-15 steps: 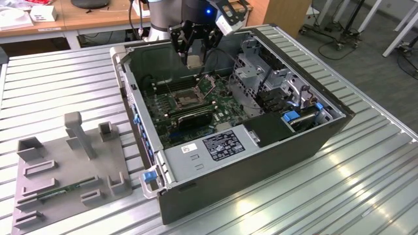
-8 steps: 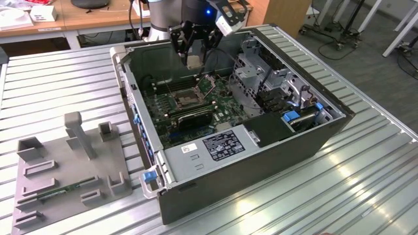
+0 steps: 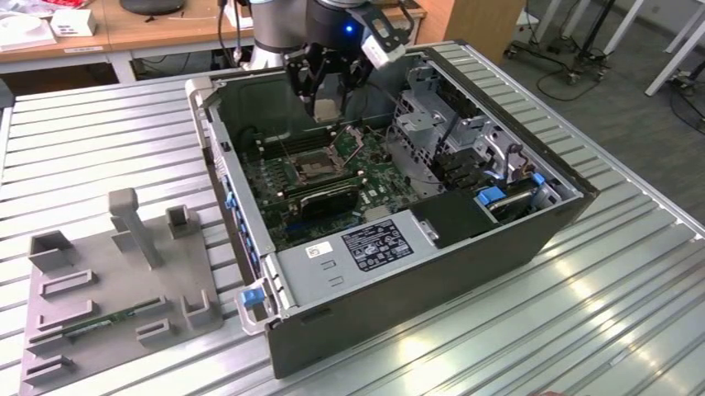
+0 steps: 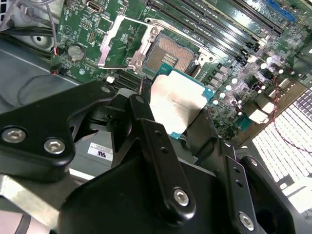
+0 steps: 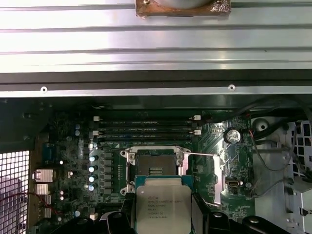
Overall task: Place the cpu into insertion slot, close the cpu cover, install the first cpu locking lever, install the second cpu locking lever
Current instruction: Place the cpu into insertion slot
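Cpu: the cpu [image 4: 178, 102] is held in the air above the board with its silver top toward both wrist cameras and a thin green rim showing at its edges. In the first wrist view the cpu [image 5: 162, 207] is just beside the socket, not seated in it.
Gripper: the gripper [image 4: 175, 117] pinches the cpu by two opposite edges between its black fingers [image 4: 144, 114]. In the exterior view the gripper [image 3: 326, 99] hangs inside the open case, over the board.
Insertion slot: the insertion slot [image 4: 171, 52] lies bare with its contact field uncovered and a silver rim around it, apart from the cpu.
Cpu cover: the cpu cover [image 4: 124, 41] is swung open on its hinge, off the slot, and green board shows through its square window.
Board: the green motherboard [image 3: 369, 177] has long black memory slots [image 5: 146, 124] beside the socket and a coin battery [image 5: 233, 135] near the cover.
Case: the computer case [image 3: 441, 247] lies on its side with the panel off, on a ribbed metal table [image 3: 573, 330].
Nearby: a grey holder [image 3: 121, 272] with upright posts sits on the table at the exterior view's left, apart from the case.
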Robot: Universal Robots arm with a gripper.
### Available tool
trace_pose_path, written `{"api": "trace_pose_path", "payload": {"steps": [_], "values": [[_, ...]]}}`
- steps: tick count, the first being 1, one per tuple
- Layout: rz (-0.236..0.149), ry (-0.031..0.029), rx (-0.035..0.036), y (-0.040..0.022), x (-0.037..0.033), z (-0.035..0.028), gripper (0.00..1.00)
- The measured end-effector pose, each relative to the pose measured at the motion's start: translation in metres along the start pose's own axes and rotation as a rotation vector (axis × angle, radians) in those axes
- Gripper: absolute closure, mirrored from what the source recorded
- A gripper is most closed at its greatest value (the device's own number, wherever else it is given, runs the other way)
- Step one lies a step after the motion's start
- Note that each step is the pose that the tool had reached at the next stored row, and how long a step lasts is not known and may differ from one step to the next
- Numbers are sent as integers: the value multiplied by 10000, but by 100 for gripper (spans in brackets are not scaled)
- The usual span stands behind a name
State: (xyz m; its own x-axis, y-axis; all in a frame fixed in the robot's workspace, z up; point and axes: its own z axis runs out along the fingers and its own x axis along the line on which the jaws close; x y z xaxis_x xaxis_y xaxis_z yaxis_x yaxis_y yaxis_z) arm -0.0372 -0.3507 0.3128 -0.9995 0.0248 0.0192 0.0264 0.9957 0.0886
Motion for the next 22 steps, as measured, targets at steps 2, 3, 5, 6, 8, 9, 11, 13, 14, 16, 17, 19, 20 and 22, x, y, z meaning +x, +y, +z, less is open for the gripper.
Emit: {"api": "trace_pose_path", "payload": {"steps": [2,3,5,6,8,9,11,13,14,16,17,19,20,22], "values": [[0,0,0,-4,6,36,46],[0,1,1,-5,9,53,46],[-1,0,-1,-10,15,109,46],[-2,0,-2,-11,15,122,46],[-1,1,2,-12,16,124,46],[0,2,4,-12,16,124,46],[-1,0,1,-12,16,125,46],[5,0,1,-12,16,125,46],[60,-5,0,-12,16,126,46],[281,-24,-5,-12,16,128,46],[436,-38,-8,-12,16,130,46],[794,-70,-15,-13,16,135,46],[973,-87,-18,-13,16,137,46],[1347,-119,-25,-13,16,142,46]]}}
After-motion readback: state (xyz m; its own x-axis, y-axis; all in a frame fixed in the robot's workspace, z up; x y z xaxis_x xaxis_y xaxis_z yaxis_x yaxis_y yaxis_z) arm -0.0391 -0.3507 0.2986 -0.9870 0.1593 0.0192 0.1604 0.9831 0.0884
